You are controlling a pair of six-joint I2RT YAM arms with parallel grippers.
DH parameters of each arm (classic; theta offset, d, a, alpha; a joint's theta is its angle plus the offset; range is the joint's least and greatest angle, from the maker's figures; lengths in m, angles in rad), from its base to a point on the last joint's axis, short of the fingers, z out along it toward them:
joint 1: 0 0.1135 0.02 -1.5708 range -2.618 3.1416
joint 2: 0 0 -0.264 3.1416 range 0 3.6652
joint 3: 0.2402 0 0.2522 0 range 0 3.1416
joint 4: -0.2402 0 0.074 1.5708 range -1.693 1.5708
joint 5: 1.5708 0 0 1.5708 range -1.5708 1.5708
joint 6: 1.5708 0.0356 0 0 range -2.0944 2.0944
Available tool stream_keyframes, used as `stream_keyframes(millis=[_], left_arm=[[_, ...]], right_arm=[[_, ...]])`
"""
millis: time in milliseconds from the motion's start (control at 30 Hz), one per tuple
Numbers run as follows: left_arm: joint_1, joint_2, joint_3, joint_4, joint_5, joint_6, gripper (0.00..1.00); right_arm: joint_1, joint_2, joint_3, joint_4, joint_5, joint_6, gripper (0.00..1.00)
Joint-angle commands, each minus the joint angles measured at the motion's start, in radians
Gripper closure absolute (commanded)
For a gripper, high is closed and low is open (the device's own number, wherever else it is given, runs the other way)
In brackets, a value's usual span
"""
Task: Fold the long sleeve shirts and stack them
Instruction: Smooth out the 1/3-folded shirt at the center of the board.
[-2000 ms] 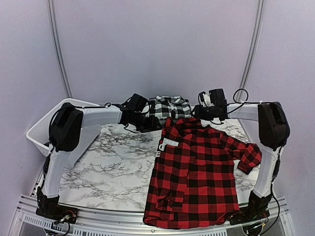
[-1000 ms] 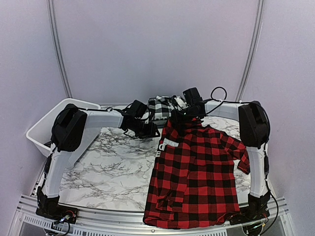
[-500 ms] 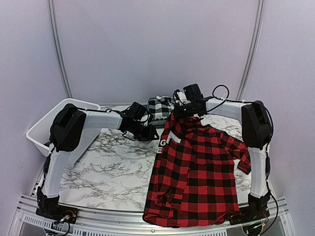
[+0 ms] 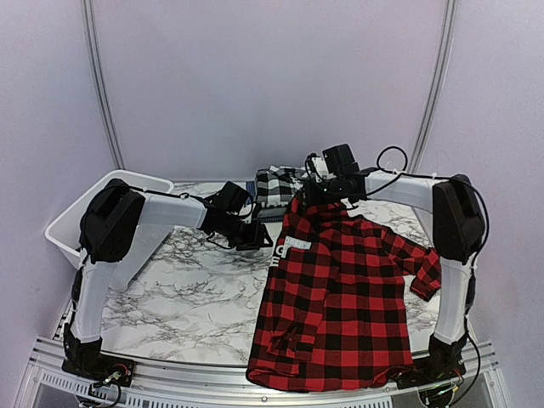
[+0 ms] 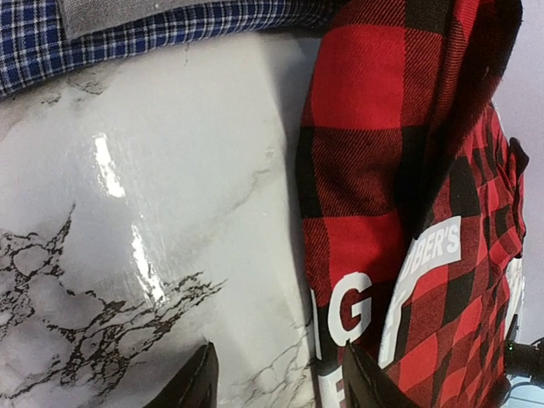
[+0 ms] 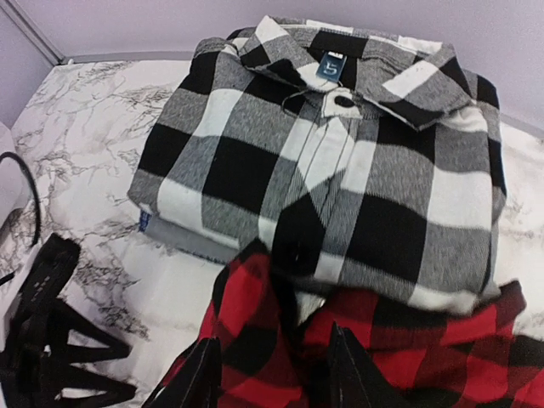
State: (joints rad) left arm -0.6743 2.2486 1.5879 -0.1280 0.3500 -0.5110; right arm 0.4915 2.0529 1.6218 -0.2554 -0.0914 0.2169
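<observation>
Right pincer (image 6: 274,381) over red-and-black shirt (image 6: 245,310)

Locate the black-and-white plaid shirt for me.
In the top view, the black-and-white plaid shirt lies folded at the far middle of the table, just beyond the collar of the red-and-black check shirt.

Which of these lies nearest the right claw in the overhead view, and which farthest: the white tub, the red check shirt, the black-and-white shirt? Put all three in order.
1. The red check shirt: its collar lies right at the right claw.
2. The black-and-white shirt: folded, just to the claw's left, at the back.
3. The white tub: far off on the left side.
</observation>
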Motion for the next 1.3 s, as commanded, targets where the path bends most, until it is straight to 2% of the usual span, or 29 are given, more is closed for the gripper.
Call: stream_keyframes(millis=[0, 167, 333, 567, 700, 767, 1000, 1133, 1267], left_arm=[[-0.015, -0.049, -0.028, 0.03, 0.046, -0.026, 0.45], [-0.049, -0.056, -0.05, 0.028, 0.028, -0.042, 0.41], [-0.065, -0.058, -0.067, -0.012, -0.042, -0.042, 0.4], [-0.068, -0.048, -0.065, -0.039, -0.055, -0.068, 0.41], [-0.069, -0.134, -0.15, -0.049, -0.076, -0.074, 0.4], [-0.07, -0.196, -0.221, -0.057, -0.064, -0.071, 0.38], [-0.119, -0.42, -0.47, -0.086, 0.083, -0.038, 0.41], [-0.198, -0.467, -0.545, -0.128, 0.136, -0.034, 0.44], [-0.254, -0.48, -0.58, -0.15, 0.157, -0.056, 0.45]], right_arm=[[0.039, -0.178, -0.162, 0.045, -0.007, 0.026, 0.64], [0.093, -0.257, -0.373, 0.083, -0.026, 0.062, 0.8], [0.114, -0.244, -0.474, 0.131, -0.048, 0.099, 0.84], [0.114, -0.154, -0.543, 0.151, -0.014, 0.141, 0.86], [0.113, -0.136, -0.573, 0.156, -0.005, 0.145, 0.81], [0.114, -0.145, -0.569, 0.146, 0.011, 0.14, 0.75], [0.114, -0.21, -0.496, 0.098, 0.015, 0.108, 0.66], [0.099, -0.229, -0.422, 0.075, 0.083, 0.07, 0.62], [0.0, -0.205, -0.344, 0.087, 0.069, 0.047, 0.55]])
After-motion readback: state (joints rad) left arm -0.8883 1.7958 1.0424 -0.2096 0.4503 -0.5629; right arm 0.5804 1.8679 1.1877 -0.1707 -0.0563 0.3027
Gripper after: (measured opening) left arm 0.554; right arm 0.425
